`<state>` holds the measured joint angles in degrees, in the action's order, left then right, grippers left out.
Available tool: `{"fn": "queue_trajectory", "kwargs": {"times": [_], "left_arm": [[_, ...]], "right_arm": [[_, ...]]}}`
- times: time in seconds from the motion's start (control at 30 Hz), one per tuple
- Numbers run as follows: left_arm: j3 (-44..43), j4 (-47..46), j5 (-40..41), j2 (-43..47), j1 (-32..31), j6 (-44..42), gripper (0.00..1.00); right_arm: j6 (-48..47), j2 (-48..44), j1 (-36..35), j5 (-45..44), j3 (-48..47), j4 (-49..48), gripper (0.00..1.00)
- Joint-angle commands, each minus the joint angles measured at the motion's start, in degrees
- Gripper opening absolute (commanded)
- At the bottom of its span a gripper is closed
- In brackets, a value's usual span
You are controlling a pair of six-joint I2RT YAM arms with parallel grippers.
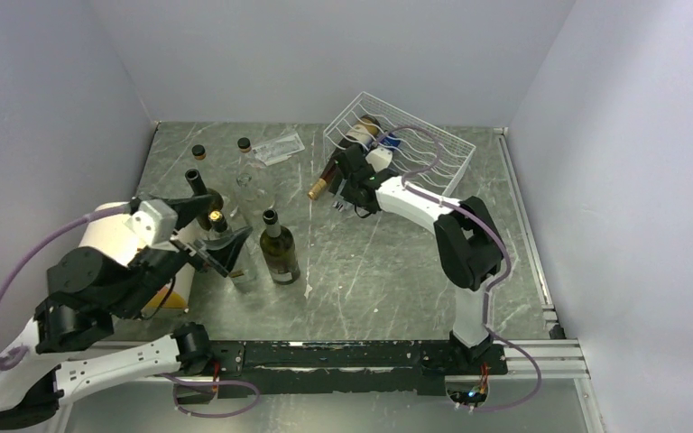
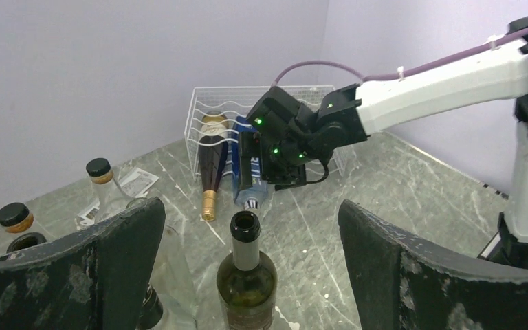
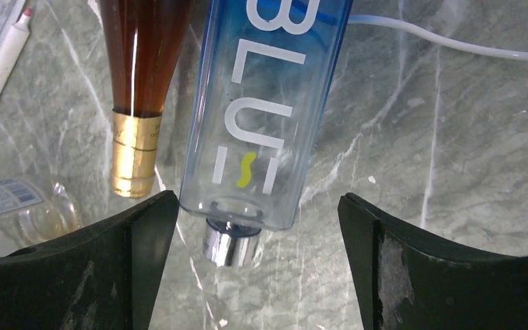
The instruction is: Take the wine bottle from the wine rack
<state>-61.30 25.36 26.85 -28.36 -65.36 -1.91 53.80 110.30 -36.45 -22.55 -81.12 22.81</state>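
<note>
From above we see the white wire wine rack (image 1: 447,149) at 1 o'clock on the counter (image 1: 370,262). 1 brown, gold-capped wine bottle (image 1: 358,133) and 1 clear blue bottle lie in it, necks toward 7 o'clock.

Left wrist: the left fingers (image 2: 110,261) are spread and empty.

Right wrist: the right fingers (image 3: 130,261) are released on either side of the capped end of a clear blue bottle (image 3: 261,103).

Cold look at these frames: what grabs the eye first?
The right gripper, open, straddles the capped end of a clear blue bottle. That bottle lies in the white wire wine rack just right of centre in the top view, next to a dark bottle with a gold-foil neck. At the left is a cluster of upright bottles, with the left gripper wide open beside them.
</note>
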Motion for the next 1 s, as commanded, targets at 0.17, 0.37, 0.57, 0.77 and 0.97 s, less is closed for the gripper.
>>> {"fn": "queue_trajectory", "kwargs": {"times": [0.17, 0.37, 0.57, 0.77, 0.97], "left_arm": [[3.3, 0.6, -1.3, 8.0, 0.1, 3.3, 1.0], [1.5, 2.9, -1.2, 7.4, 0.1, 4.6, 1.0], [0.2, 2.6, -3.4, 4.1, 0.1, 6.3, 1.0], [0.4, 1.7, -3.1, 0.1, 0.1, 7.4, 0.99], [-1.5, 0.7, -2.8, -4.8, 0.1, 7.8, 0.99]], "right_arm": [[0.9, 6.8, 0.2, -4.5, -5.9, -0.8, 0.91], [1.5, 9.0, 1.1, -4.5, -4.9, -3.2, 0.87], [0.6, 8.5, 1.3, -2.2, -2.2, -6.4, 0.74], [-0.7, 3.2, 1.3, 1.8, 4.9, -9.3, 0.47], [-3.9, -7.3, 1.0, 8.1, 14.8, -8.5, 0.31]]}}
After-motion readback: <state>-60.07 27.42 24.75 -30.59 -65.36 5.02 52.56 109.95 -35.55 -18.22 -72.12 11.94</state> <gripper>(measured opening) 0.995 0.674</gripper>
